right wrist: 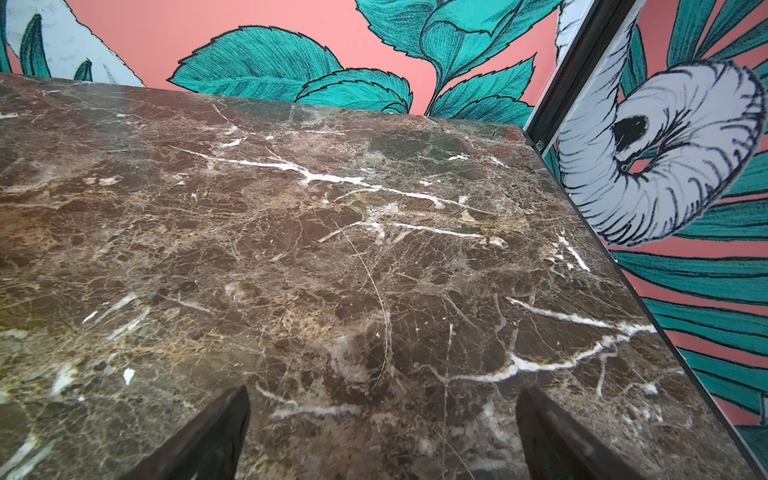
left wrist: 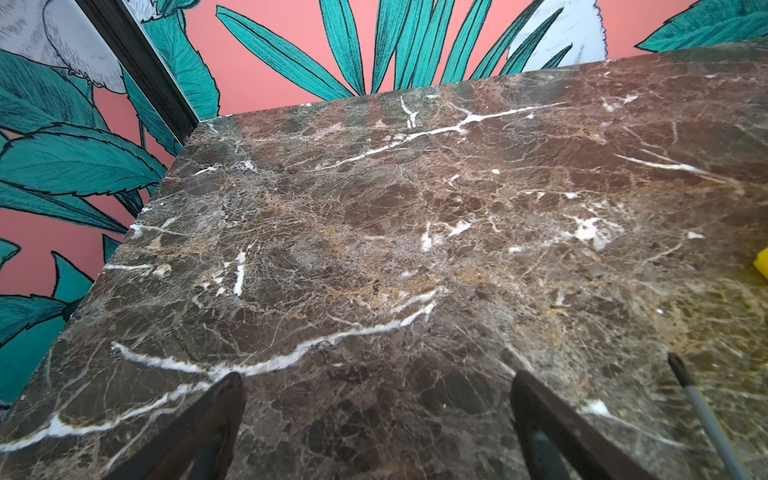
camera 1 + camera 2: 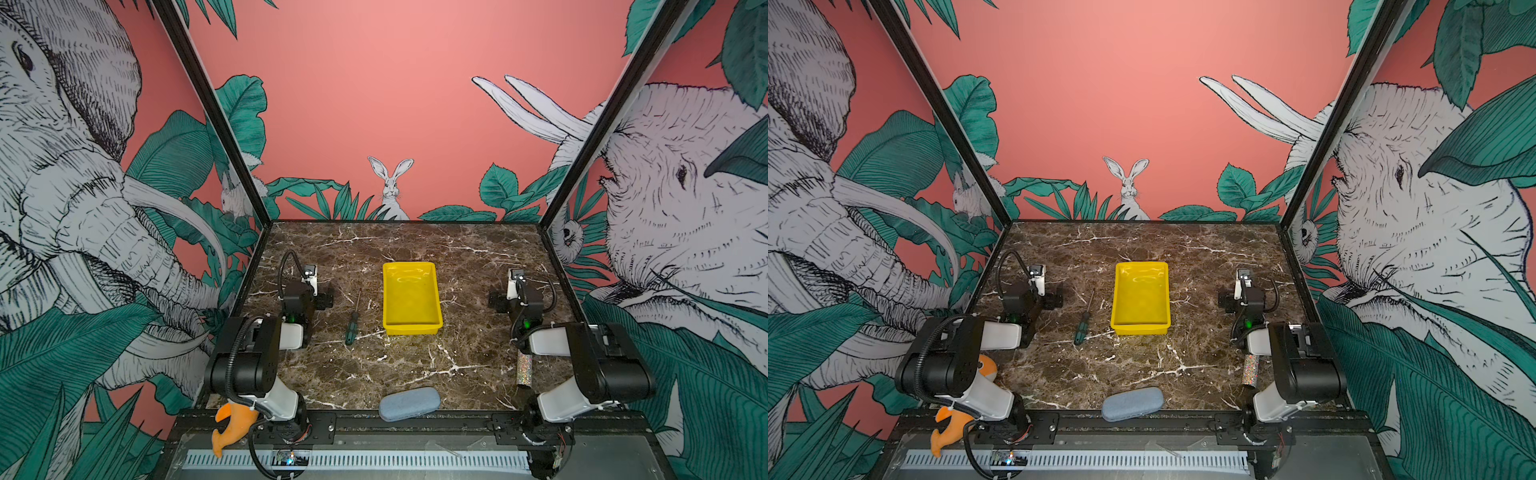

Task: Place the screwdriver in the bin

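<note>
Two stray things lie nearest: a grey-blue case (image 3: pixel 409 404) at the counter's (image 3: pixel 374 374) front edge, a glittery cylinder (image 3: pixel 523 370) to its right. Farther in, the screwdriver (image 3: pixel 352 322) lies flat, handle near, shaft pointing away, just left of the bin (image 3: pixel 411 330). The left tool (image 2: pixel 376 376), jaws wide and empty, sits just left of the shaft, not touching. The right tool (image 1: pixel 382 390), equally wide and empty, is well right of the bin.

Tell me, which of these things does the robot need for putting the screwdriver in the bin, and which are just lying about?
Part of the job:
- screwdriver, lying on the table left of the bin
- yellow bin, nothing in it

Just lying about:
- grey-blue fabric case
- glittery silver cylinder
- orange soft toy
</note>
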